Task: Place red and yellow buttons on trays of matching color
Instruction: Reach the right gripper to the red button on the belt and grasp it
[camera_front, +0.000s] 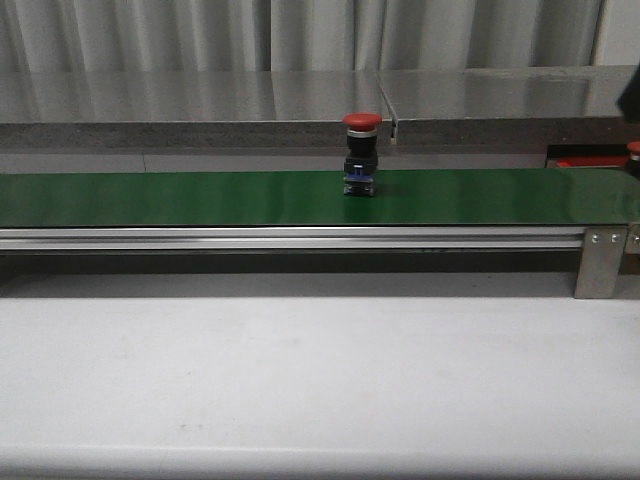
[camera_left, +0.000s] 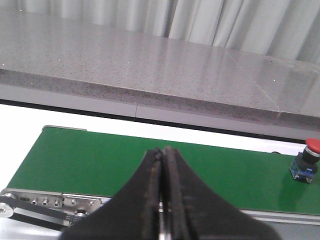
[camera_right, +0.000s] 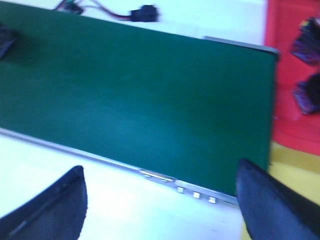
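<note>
A red button (camera_front: 361, 124) on a black and blue body stands upright in the middle of the green belt (camera_front: 200, 197). The left wrist view shows this button (camera_left: 309, 151) far off to one side. My left gripper (camera_left: 162, 151) is shut and empty, held high in front of the belt. My right gripper (camera_right: 160, 167) is open and empty above the belt's end. Beside that end lies the red tray (camera_right: 287, 60) with two dark button bodies (camera_right: 306, 47) on it. A yellow tray (camera_right: 295, 160) borders it. No yellow button is in view.
The belt's aluminium rail (camera_front: 300, 238) and end bracket (camera_front: 601, 262) run in front. A grey stone ledge (camera_front: 200, 100) lies behind the belt. The red tray's edge (camera_front: 590, 160) shows at the far right. A black connector with red wires (camera_right: 145, 12) lies past the belt.
</note>
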